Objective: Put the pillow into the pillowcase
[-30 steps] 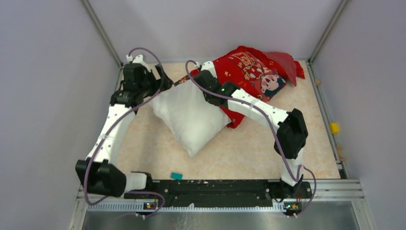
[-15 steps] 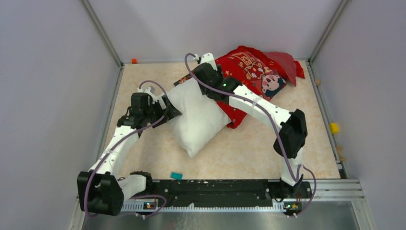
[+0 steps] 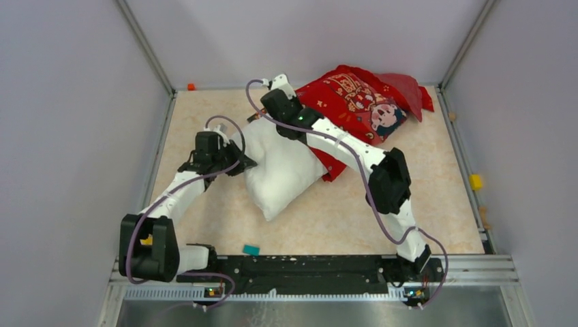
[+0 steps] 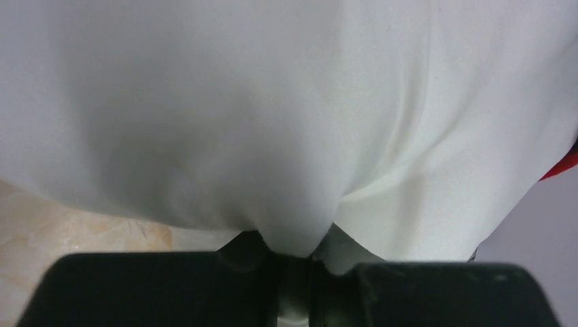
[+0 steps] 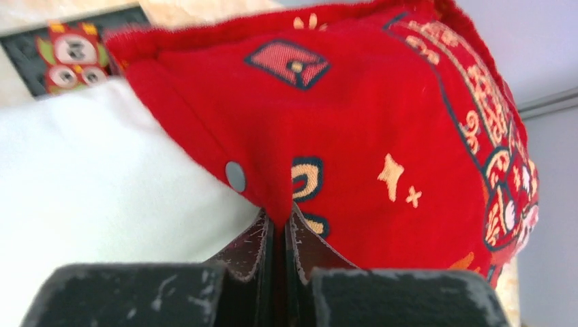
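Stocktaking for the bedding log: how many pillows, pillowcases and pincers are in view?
Pillows: 1, the pillow
Pillowcases: 1, the pillowcase
Pincers: 2, the left pincer and the right pincer
Total: 4

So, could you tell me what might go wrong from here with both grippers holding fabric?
The left gripper pinches only a small fold of the pillow; pushing may stretch the fabric or slip off rather than move the bulk.
The right gripper holds a thin edge of the pillowcase near its snap; it could pull free, letting the opening close.
Most of the pillow lies outside the pillowcase, so it may bunch at the opening.
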Robot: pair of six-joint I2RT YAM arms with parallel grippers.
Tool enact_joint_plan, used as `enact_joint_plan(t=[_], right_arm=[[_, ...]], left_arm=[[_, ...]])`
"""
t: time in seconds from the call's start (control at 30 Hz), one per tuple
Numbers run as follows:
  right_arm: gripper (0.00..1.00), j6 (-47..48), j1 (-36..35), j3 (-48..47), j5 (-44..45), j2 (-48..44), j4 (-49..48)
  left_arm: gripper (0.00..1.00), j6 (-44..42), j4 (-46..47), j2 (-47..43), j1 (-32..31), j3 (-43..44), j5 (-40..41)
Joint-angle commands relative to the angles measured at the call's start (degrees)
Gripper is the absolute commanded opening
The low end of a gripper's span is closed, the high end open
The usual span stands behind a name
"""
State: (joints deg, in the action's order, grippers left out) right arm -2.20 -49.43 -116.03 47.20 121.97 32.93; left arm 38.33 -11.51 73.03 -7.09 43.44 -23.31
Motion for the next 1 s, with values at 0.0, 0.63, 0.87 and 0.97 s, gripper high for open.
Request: enact_joint_plan(t=[0.0,0.63,0.87,0.97], right_arm=[[0.0,-2.29,-2.71,-13.84,-1.18,1.17,3.67],[0.61,-8.17,-8.93,10.75,-6.87,-17.87,-4.28],[0.75,-8.7,-6.5,32.16,-4.57,-30.39,-8.61],[0.76,-9.34,-6.47,42.18,-4.98,-35.24,-11.59]], left_arm=[[0.1,0.55,3.41,2.95,-1.61,-1.75,0.11],[0.0,7.0,-0.36,5.02,-4.42,9.34,10.5],[0.0,6.19,-1.25,5.16,-3.35,9.22,11.03],[0.0,5.85,-1.37,5.16,-3.2,9.36,11.07]])
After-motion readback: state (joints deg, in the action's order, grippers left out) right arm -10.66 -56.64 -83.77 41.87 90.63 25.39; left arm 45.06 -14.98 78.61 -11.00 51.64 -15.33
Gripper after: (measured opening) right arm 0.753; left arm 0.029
